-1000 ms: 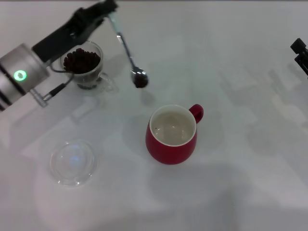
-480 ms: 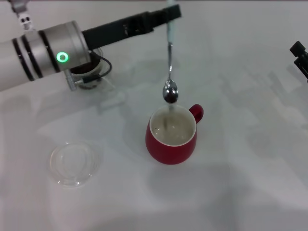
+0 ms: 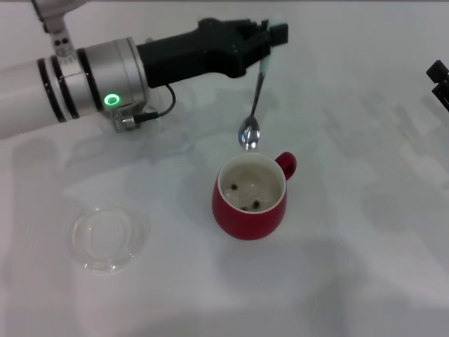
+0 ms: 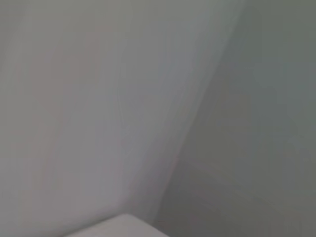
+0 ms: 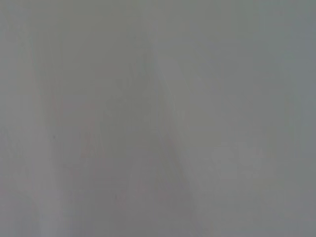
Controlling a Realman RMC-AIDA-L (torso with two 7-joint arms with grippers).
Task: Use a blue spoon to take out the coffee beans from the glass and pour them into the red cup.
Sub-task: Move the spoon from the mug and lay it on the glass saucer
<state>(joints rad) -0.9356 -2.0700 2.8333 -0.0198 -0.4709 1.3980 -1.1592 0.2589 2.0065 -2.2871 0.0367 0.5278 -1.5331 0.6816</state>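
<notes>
Bench (image 3: 365,267): pale, plain; both wrist views give me only blank surface, so I work from the head view.

Left arm reaches across the far side, its hand (image 3: 270,36) pinching the pale handle of the blue spoon (image 3: 254,105). The spoon hangs steeply, bowl down, just beyond the far rim of the red cup (image 3: 250,196) and above it. Right hand (image 3: 438,81) sits parked at the far right edge; I cannot tell its fingers.

Step in hand, as I judge it: the tip-out. The spoon bowl looks shiny and empty. To do it well I would hold the bowl over the cup's mouth, not its rim, until nothing clings, then lift straight up before swinging off, so the stem does not knock the rim or the handle.

Containers, large to small:
- Red cup: upright, handle to the right, cream inside, a few coffee beans (image 3: 247,199) on its floor.
- Clear flat dish (image 3: 106,237): near left, nothing in it.
- The glass: hidden behind the left arm; I cannot see its contents.
</notes>
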